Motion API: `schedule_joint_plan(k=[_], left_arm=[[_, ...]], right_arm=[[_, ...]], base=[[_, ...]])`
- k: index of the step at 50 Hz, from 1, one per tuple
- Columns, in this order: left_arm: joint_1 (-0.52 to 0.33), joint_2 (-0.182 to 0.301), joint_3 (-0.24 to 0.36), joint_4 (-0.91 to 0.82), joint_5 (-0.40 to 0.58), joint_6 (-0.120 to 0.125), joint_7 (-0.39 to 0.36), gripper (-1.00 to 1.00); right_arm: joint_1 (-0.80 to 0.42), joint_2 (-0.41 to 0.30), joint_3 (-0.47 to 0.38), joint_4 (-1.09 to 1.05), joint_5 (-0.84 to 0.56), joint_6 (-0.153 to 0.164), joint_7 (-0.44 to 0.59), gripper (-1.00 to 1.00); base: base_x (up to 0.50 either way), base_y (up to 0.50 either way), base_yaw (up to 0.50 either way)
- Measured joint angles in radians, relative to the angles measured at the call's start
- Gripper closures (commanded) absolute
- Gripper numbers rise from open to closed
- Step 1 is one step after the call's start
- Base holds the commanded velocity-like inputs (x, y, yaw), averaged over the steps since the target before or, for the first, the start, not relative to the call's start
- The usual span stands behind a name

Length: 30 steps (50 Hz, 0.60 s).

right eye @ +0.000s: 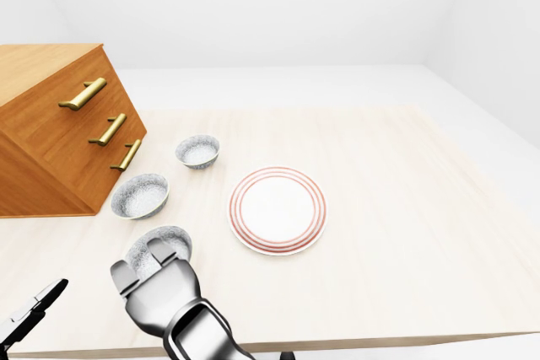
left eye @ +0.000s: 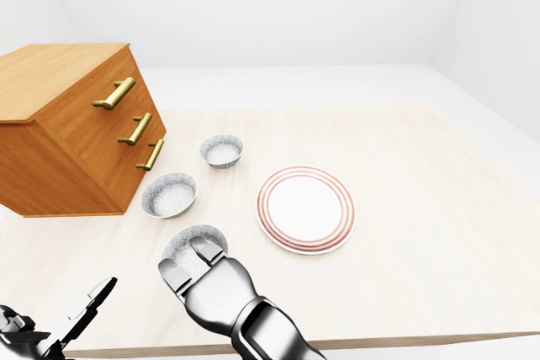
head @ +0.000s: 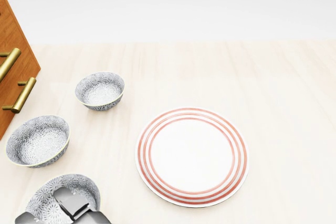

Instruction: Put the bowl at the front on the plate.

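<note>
Of three grey-patterned bowls on the pale wooden table, the front bowl [head: 50,193] is lowest in the head view, left of the plate. It rests on the table. My right hand [head: 73,206] reaches in from the bottom. Its silver fingers [left eye: 202,250] curl over the bowl's near rim into its hollow, not yet shut on the rim. The white plate with red rings [head: 191,156] lies bare to the right of the bowl. My left hand [left eye: 59,322] hovers at the bottom left of the left-eye view, fingers spread and holding nothing.
A middle bowl [head: 38,141] and a far bowl [head: 100,91] stand in a row above the front one. A wooden drawer cabinet with brass handles [left eye: 67,124] stands left of them. The table's near edge [left eye: 422,340] runs along the bottom.
</note>
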Motion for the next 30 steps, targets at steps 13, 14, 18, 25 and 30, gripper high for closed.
schedule_joint_plan(k=[13,14,18,25,30], left_arm=[[0.000,0.000,0.002,-0.001,-0.004,0.000,-0.002,-1.00],[0.000,0.000,0.002,-0.001,-0.004,0.000,-0.002,-1.00],[0.001,-0.001,0.002,-0.002,-0.004,0.000,-0.003,-1.00],[0.000,-0.001,0.002,-0.002,-0.004,0.000,-0.003,-1.00],[0.001,-0.001,0.002,-0.003,-0.005,0.000,-0.003,-1.00]], right_arm=[[0.010,-0.003,-0.007,0.040,0.018,0.000,-0.039,-1.00],[0.011,-0.004,-0.008,0.042,0.020,0.000,-0.043,-1.00],[0.015,-0.008,-0.009,0.052,0.029,0.000,-0.057,-1.00],[0.016,-0.008,-0.011,0.078,0.048,0.000,-0.081,-1.00],[0.015,-0.005,-0.013,0.091,0.057,0.000,-0.090,-1.00]], base=[[0.00,0.00,0.00],[0.00,0.00,0.00],[0.00,0.00,0.00],[0.00,0.00,0.00],[0.00,0.00,0.00]])
